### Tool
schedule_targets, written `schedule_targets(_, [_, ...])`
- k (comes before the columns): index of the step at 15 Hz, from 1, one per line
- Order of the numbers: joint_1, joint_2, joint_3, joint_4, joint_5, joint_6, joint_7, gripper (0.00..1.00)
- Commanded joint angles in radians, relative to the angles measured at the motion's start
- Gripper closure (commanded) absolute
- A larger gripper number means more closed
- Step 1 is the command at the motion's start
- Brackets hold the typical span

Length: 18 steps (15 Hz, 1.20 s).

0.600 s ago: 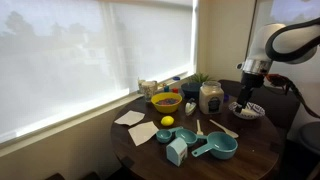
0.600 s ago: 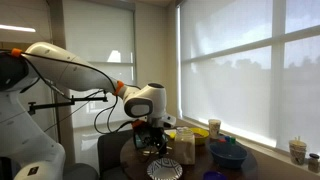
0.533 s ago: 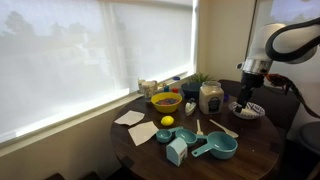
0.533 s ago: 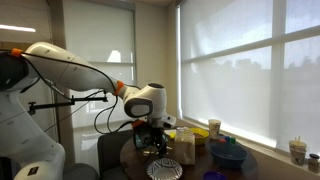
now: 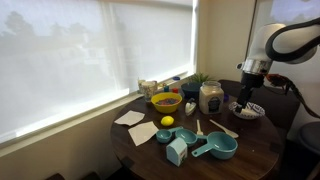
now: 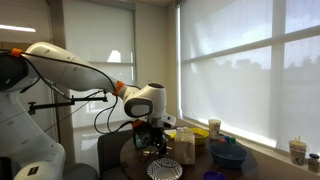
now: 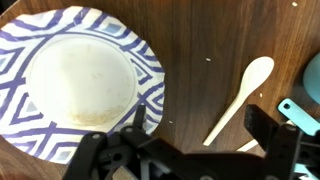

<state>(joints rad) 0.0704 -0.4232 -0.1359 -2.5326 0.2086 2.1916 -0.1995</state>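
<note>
My gripper (image 7: 200,118) is open, its two black fingers spread wide and nothing between them. It hangs just above the dark round table (image 7: 200,50), over the gap between a blue-and-white patterned plate (image 7: 80,75) and a wooden spoon (image 7: 238,95). The left finger overlaps the plate's rim in the wrist view. In both exterior views the gripper (image 5: 247,98) (image 6: 153,140) points down over the plate (image 5: 248,111) at the table's edge, with the spoon (image 5: 222,127) close by.
On the table stand a glass jar (image 5: 210,97), a yellow bowl (image 5: 166,101), a lemon (image 5: 167,121), teal measuring cups (image 5: 222,148), a light blue carton (image 5: 177,150) and paper napkins (image 5: 130,118). Blinded windows run behind.
</note>
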Motion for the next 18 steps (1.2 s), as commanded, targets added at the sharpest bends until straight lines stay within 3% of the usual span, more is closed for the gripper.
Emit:
schedule_targets(1, [-0.017, 0.001, 0.016, 0.002, 0.007, -0.004, -0.006, 0.0])
schedule_targets(6, [-0.017, 0.093, 0.058, 0.143, -0.023, -0.08, 0.058, 0.0])
schedule_targets(10, [-0.052, 0.137, 0.096, 0.292, -0.129, -0.208, 0.17, 0.0])
schedule_targets(11, [-0.039, 0.09, 0.08, 0.199, -0.08, -0.137, 0.112, 0.0])
schedule_targets(14, [-0.049, 0.111, 0.089, 0.263, -0.106, -0.183, 0.14, 0.0])
schedule_targets(18, [-0.051, 0.121, 0.091, 0.267, -0.11, -0.185, 0.144, 0.0])
